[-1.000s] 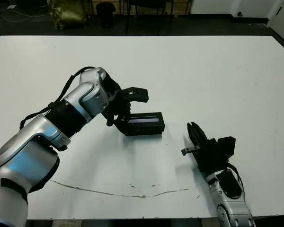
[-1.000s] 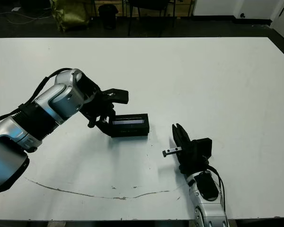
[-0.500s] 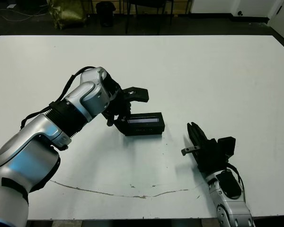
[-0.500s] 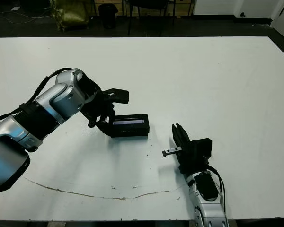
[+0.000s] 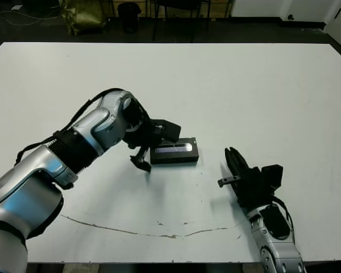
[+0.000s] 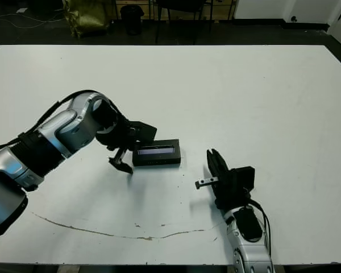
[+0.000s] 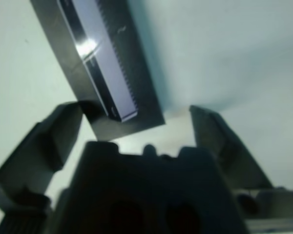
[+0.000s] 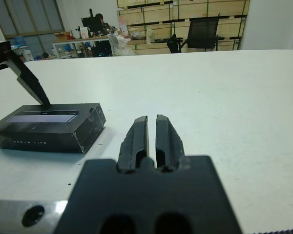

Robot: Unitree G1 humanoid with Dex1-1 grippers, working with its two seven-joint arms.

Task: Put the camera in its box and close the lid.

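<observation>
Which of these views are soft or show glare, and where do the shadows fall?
Left wrist view: soft throughout, with a bright glare spot on the lid's silvery strip and the left gripper blurred. Right wrist view: the closed box is sharp, the right gripper slightly soft and the background washed out. Head views: even light on the table, with only faint shadows beside the box.

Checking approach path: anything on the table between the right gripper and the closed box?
Nothing visible. Bare white table lies between the right gripper and the box, which sits with its lid on. The left gripper is open at the box's far end, away from that path.
</observation>
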